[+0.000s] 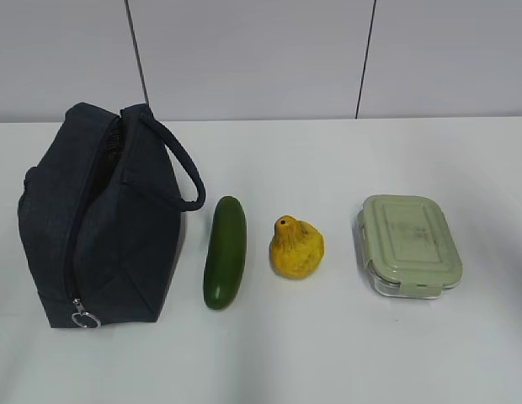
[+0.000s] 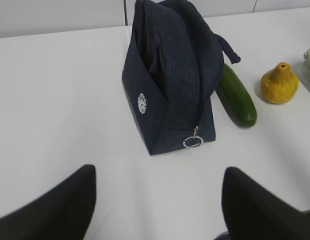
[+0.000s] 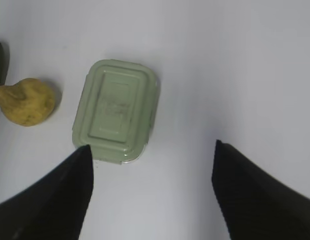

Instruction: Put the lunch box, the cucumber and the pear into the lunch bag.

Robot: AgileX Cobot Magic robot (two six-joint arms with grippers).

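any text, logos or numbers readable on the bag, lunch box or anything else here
No readable text anywhere.
Lunch bag: a small round white emblem on its end panel, too small to read.
Lunch box: faint raised markings on the lid, too blurred to read.
Cucumber, pear: no labels.

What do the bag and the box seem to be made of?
Bag: probably woven fabric, dark navy and matt; it creases softly, with a metal-looking ring pull.
Box: clear base, glass or plastic, cannot tell which; its pale green lid looks like matt plastic.
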